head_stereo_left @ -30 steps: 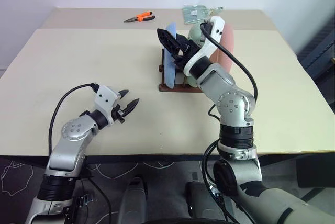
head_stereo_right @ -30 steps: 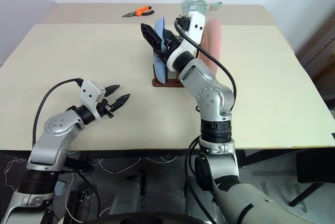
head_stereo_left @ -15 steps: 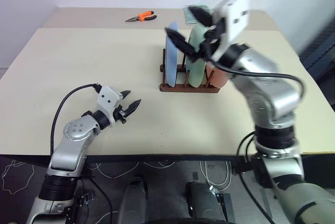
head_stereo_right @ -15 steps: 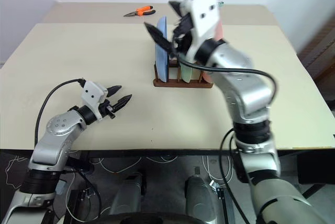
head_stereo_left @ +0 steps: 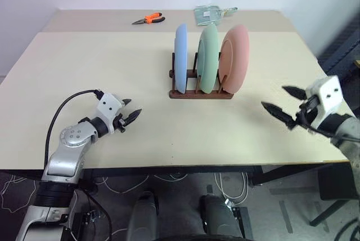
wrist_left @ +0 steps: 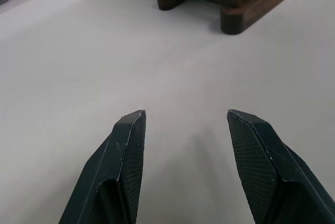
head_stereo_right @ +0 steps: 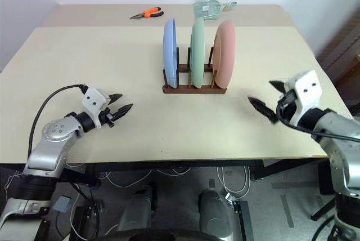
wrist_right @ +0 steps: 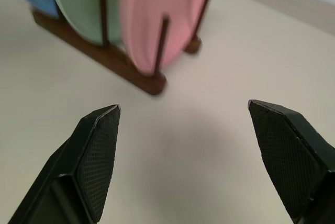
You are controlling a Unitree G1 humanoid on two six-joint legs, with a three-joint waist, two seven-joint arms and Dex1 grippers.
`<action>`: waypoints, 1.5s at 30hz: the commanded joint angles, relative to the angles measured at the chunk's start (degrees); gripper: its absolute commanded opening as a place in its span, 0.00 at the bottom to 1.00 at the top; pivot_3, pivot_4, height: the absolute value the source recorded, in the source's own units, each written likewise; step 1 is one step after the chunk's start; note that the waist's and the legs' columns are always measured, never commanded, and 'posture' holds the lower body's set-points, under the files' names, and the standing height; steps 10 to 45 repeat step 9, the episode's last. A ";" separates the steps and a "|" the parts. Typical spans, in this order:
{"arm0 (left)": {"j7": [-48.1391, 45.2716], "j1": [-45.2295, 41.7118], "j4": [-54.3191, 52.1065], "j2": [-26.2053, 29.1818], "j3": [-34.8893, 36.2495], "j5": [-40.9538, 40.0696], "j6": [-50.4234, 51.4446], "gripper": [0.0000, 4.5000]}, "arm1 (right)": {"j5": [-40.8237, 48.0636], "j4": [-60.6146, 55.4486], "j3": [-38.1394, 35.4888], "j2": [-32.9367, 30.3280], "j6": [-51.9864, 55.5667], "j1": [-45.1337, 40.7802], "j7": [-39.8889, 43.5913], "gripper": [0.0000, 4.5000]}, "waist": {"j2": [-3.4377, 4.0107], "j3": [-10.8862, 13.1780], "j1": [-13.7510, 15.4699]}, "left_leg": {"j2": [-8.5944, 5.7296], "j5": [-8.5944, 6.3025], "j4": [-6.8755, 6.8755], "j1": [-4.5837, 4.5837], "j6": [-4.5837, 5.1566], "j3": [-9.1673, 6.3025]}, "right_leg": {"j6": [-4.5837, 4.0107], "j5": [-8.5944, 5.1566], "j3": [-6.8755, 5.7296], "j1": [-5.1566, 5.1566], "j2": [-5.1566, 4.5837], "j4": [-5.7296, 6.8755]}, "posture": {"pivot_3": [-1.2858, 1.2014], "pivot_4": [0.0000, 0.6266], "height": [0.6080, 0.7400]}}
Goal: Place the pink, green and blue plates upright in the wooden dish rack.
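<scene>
Three plates stand upright side by side in the wooden dish rack at mid table: the blue plate on the left, the green plate in the middle, the pink plate on the right. My right gripper hovers open and empty over the table's right part, well clear of the rack. My left gripper is open and empty near the front left, pointing toward the rack. The right wrist view shows the pink plate and rack ahead of the open fingers.
Orange-handled pliers lie at the far edge of the table. A clear plastic packet lies behind the rack. The table's right edge runs close to my right gripper.
My right arm has pulled away from the rack, swinging right and down toward the front, leaving the pink plate standing in the rack. The left gripper has shifted slightly left.
</scene>
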 commanded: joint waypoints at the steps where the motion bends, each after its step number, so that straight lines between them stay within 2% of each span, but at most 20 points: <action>1: -0.41 0.81 -1.47 0.50 1.52 -0.27 -0.83 0.56 | -2.96 4.03 1.37 1.35 -5.65 -1.25 -0.60 0.88 | -0.01 0.00 0.18 | 0.00 0.00 0.00 0.00 0.00 0.00 | 0.00 0.00 0.00 0.00 0.00 0.00 | 0.52 0.24 1.00; 9: 0.78 3.26 -5.67 -0.25 2.48 -0.99 2.21 0.56 | -5.34 11.10 5.82 2.69 -10.85 -6.83 0.66 0.88 | 0.00 0.00 0.65 | -0.02 -0.02 0.01 -0.05 0.04 0.00 | 0.01 -0.01 -0.01 0.02 0.00 -0.02 | 0.52 0.24 1.00; 45: 0.78 3.26 -5.67 -0.25 2.48 -0.99 2.21 0.56 | -5.34 11.10 5.82 2.69 -10.85 -6.83 0.66 0.88 | 0.00 0.00 0.65 | -0.02 -0.02 0.01 -0.05 0.04 0.00 | 0.01 -0.01 -0.01 0.02 0.00 -0.02 | 0.52 0.24 1.00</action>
